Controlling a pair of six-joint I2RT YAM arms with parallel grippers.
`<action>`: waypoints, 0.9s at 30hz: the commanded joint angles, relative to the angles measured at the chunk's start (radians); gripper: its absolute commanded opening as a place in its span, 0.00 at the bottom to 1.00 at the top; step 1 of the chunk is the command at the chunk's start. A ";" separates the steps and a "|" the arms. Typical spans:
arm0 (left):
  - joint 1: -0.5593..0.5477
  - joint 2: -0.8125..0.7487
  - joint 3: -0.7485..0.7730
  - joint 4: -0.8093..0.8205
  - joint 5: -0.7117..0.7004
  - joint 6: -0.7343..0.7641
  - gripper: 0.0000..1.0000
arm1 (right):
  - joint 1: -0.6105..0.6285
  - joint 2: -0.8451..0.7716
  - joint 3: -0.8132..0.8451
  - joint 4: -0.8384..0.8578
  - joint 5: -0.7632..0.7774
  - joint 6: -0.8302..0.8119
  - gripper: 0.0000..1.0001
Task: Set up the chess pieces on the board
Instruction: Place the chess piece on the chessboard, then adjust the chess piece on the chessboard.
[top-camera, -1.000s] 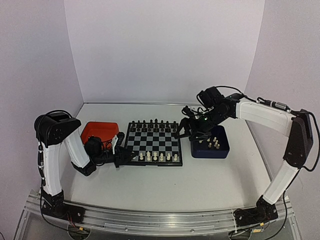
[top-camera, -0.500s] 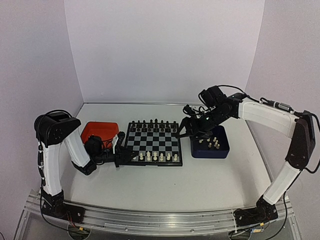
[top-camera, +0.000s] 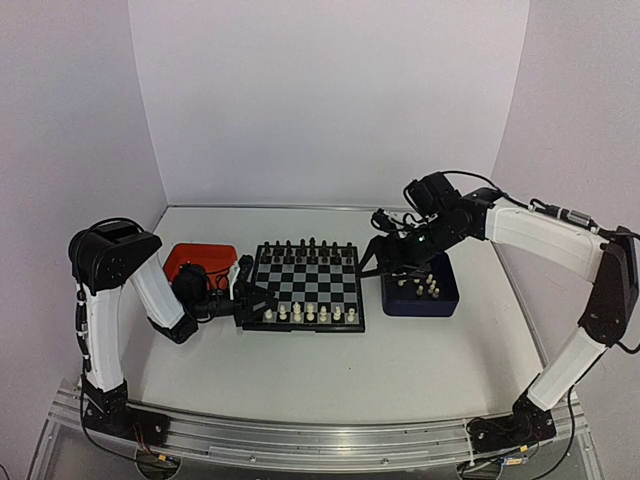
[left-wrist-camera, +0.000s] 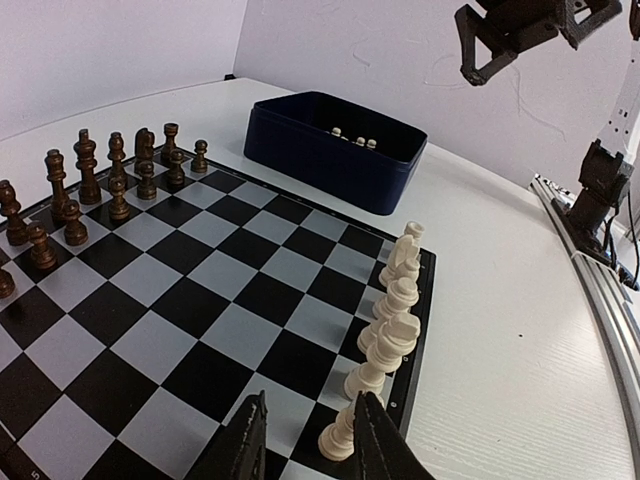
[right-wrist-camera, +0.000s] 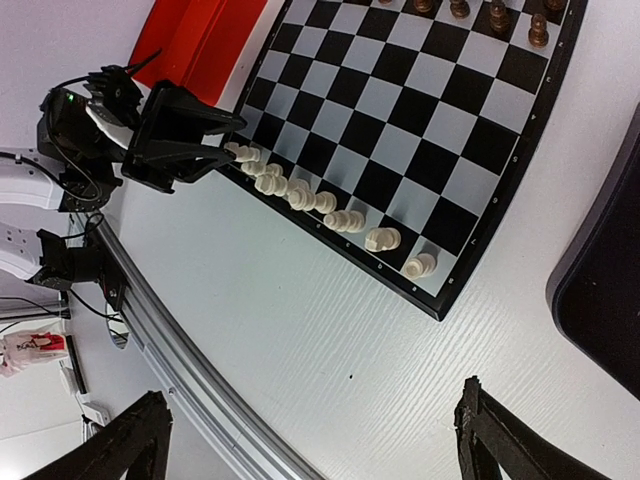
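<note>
L gripper (left-wrist-camera: 310, 405): fingers narrowly apart, low at near edge of board (left-wrist-camera: 200, 300), just behind end cream piece (left-wrist-camera: 338, 440); not clamped, gap empty. R gripper (right-wrist-camera: 315, 425): jaws wide apart, holding nothing, above table (right-wrist-camera: 330, 340) betw board & blue tray (top-camera: 420, 304). Cream chess pieces (left-wrist-camera: 398, 300): approx 8 in one row on near rank, approx 6 more in blue tray. Dark pieces (left-wrist-camera: 118, 180) on far ranks, no. unclear. 1 orange tray (top-camera: 200, 255) left of board
</note>
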 joint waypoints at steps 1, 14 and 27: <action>0.004 -0.018 -0.015 0.086 -0.001 -0.017 0.32 | 0.008 -0.036 -0.007 0.012 0.004 -0.011 0.95; 0.004 -0.237 -0.092 0.128 -0.095 -0.131 0.87 | 0.008 -0.061 -0.016 0.013 -0.003 -0.018 0.95; 0.003 -0.624 0.095 -0.840 -0.491 -0.426 1.00 | 0.003 -0.121 -0.028 0.011 0.120 -0.090 0.98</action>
